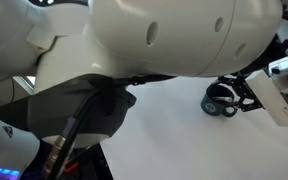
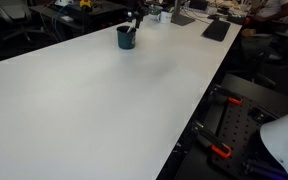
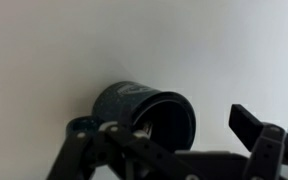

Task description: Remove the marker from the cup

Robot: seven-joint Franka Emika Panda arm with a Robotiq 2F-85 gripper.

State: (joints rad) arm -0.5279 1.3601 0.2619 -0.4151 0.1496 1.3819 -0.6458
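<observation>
The dark teal cup (image 3: 134,110) fills the middle of the wrist view, its mouth turned toward the camera. A pale bit of the marker (image 3: 139,128) shows at the mouth's left edge; the rest is hidden. My gripper (image 3: 164,135) is open, with one finger in front of the cup and the other (image 3: 252,125) well to its right. In an exterior view the cup (image 1: 220,102) sits on the white table (image 1: 164,130) with the gripper (image 1: 246,95) right at it. In an exterior view the cup (image 2: 126,38) stands far off, with something thin poking from it.
The white table (image 2: 104,100) is long and wide. My own arm (image 1: 154,40) blocks most of an exterior view. Chairs and clutter (image 2: 214,28) stand at the table's far end, and red-handled clamps (image 2: 220,152) lie beyond its near edge.
</observation>
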